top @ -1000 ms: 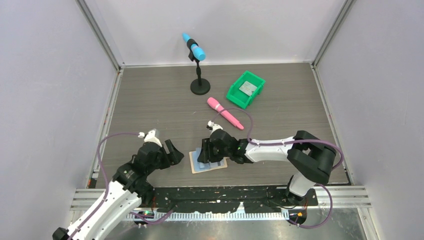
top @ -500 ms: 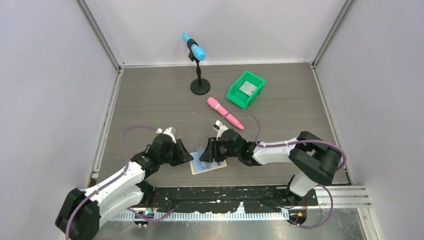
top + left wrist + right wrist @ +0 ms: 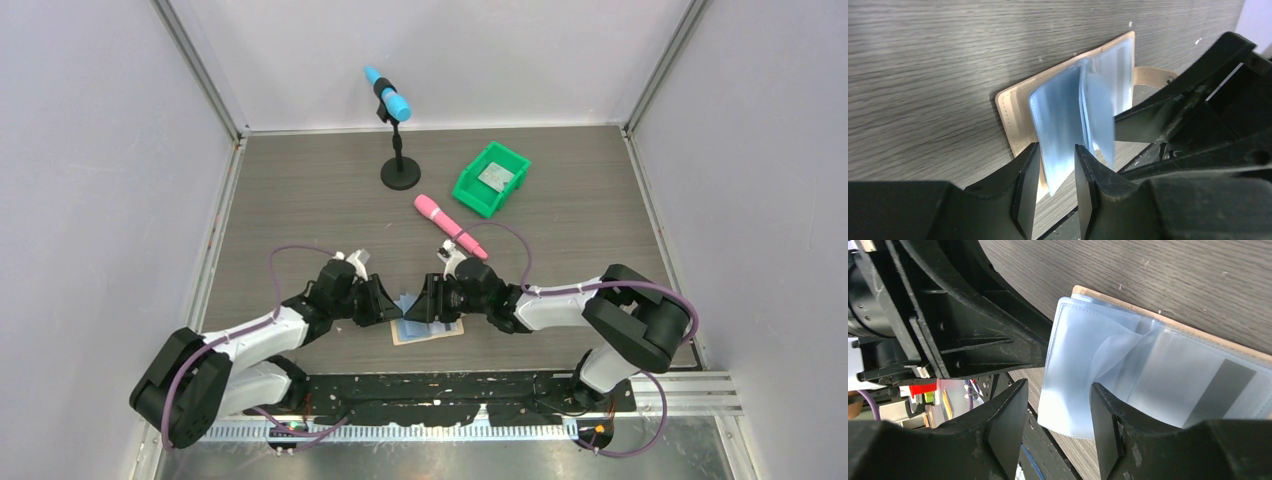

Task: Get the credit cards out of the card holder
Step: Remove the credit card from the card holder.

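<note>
card holder (image 3: 434, 334): tan, lying open and flat on the grey wood-grain table (image 3: 320, 200), at 6 o'clock of the tabletop, near the front edge and between the two arms.
clear plastic sleeves (image 3: 1128, 370) fan up out of it. One leaf stands nearly upright and looks bluish, can't tell if a card is inside. A dark grey band shows through another pocket in the right wrist view.
left gripper (image 3: 1057, 152): at 10 o'clock of the holder. Its fingers flank the free edge of the upright leaf with a narrow gap. Can't tell whether they actually pinch it.
right gripper (image 3: 1059, 387): at 12 o'clock of the holder, nose to nose with the left one. Jaws are apart with a sleeve corner between them and daylight on one side, so it is not clamped.
pink microphone (image 3: 450, 225): lying flat at 12–1 o'clock of the holder, further back, clear of both grippers.
green bin (image 3: 470, 190): at 1 o'clock, beyond the pink mic, with a pale grey card (image 3: 493, 176) lying inside.
blue microphone (image 3: 388, 95): on a black stand (image 3: 400, 175) at 12 o'clock, toward the back wall.
</note>
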`<state>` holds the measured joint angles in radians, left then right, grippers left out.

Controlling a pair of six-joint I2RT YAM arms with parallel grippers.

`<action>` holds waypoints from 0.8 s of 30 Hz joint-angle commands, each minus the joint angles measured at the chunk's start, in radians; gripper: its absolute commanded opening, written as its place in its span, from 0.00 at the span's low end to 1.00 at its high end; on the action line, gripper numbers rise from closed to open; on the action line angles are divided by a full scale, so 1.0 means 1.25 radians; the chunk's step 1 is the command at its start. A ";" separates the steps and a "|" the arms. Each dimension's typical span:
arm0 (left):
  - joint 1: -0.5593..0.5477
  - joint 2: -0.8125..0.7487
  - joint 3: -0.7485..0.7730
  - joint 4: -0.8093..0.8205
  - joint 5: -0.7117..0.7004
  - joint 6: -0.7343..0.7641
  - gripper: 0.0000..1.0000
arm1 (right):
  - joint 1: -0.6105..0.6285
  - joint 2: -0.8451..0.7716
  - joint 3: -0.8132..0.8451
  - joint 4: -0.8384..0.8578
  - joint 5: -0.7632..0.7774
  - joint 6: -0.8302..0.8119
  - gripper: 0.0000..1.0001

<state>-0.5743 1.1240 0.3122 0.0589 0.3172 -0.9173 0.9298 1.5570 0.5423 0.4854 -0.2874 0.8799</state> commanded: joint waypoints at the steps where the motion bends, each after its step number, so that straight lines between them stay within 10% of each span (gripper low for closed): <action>1: -0.016 0.013 0.036 0.104 0.056 -0.001 0.34 | -0.010 -0.032 -0.004 0.046 -0.005 0.007 0.54; 24: -0.098 0.138 0.136 0.149 0.091 0.006 0.37 | -0.048 -0.134 -0.017 -0.076 0.022 -0.051 0.74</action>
<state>-0.6792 1.2881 0.4271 0.1753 0.3904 -0.9096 0.8692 1.4281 0.5152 0.3771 -0.2779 0.8547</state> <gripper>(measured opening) 0.366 0.728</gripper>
